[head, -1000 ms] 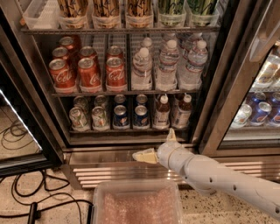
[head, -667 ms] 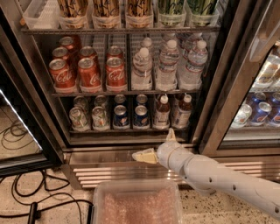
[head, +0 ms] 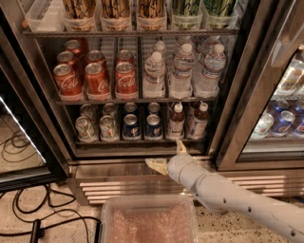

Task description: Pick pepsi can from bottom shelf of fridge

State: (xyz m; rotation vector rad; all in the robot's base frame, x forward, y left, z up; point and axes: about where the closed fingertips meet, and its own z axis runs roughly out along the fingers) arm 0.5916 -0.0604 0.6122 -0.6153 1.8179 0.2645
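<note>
Reaching in from the lower right, the arm (head: 228,194) is cut off by the picture edge, so its base is not seen. The tool (head: 163,152) hangs in front of the fridge (head: 118,172), just below the bottom shelf (head: 142,141). Its two fingers stand spread apart, one to the left and one upward, and hold nothing. The pepsi can (head: 153,126) stands upright at the front of this shelf, between a second blue can (head: 131,126) and a small bottle (head: 176,122); more cans behind them are half hidden. The top-rack bottles (head: 114,12) are cut by the upper edge, and the plastic tub (head: 147,220) by the lower one. Compared with one second ago, the tool has shifted slightly and its fingers have partly closed; the cans have not moved.
</note>
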